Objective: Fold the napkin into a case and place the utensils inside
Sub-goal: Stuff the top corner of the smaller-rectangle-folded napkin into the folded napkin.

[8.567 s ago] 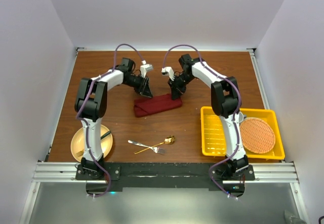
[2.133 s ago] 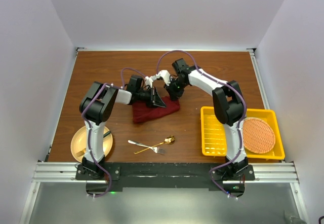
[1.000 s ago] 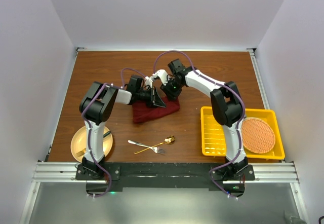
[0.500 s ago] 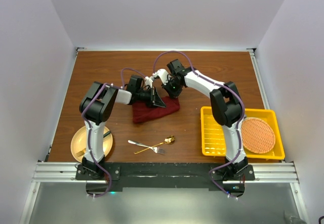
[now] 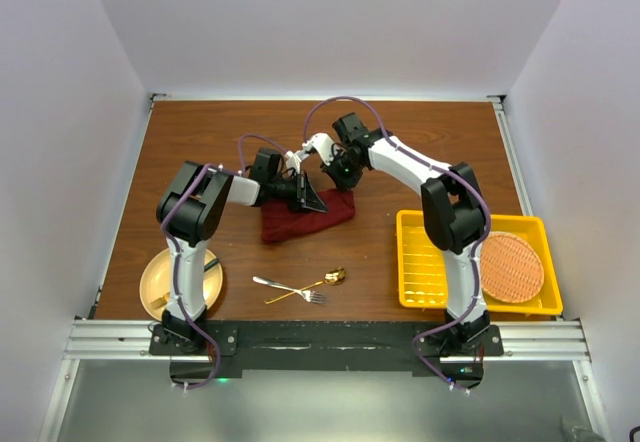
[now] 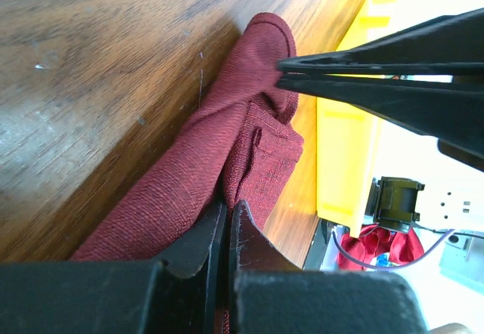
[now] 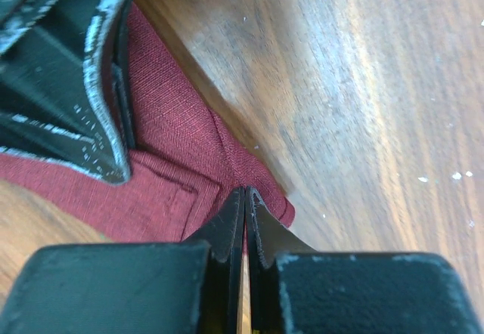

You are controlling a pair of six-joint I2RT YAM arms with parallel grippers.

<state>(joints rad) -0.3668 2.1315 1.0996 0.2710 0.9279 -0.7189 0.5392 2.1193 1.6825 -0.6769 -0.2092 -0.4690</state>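
On the wooden table [image 5: 200, 152], the fork [image 5: 270, 283] and the gold spoon [image 5: 336, 276] lie crossed over each other near the front edge, well apart from the cloth and with nothing between them and it. The two arms meet over the napkin's far side, so from above their wrists hide much of that edge. The napkin [image 5: 305, 215] is at the middle of the table, bunched into a thick maroon fold with layered edges rather than a neat strip. The left gripper [image 6: 228, 205] comes in low from the left, its fingers clenched on a fold of the napkin. The right gripper [image 7: 244, 192] meets it from the far right, pinched tight on the cloth's far end — the left wrist view shows the fabric puckering at its tips. To the right sits a yellow tray [image 5: 425, 262] holding a round orange woven mat [image 5: 508, 265] in its right part; the right arm [image 5: 445, 217] crosses above its left part. At the front left, a tan plate [image 5: 155, 284] carries green-handled cutlery [image 5: 208, 265] — partly hidden behind the left arm [image 5: 185, 212].
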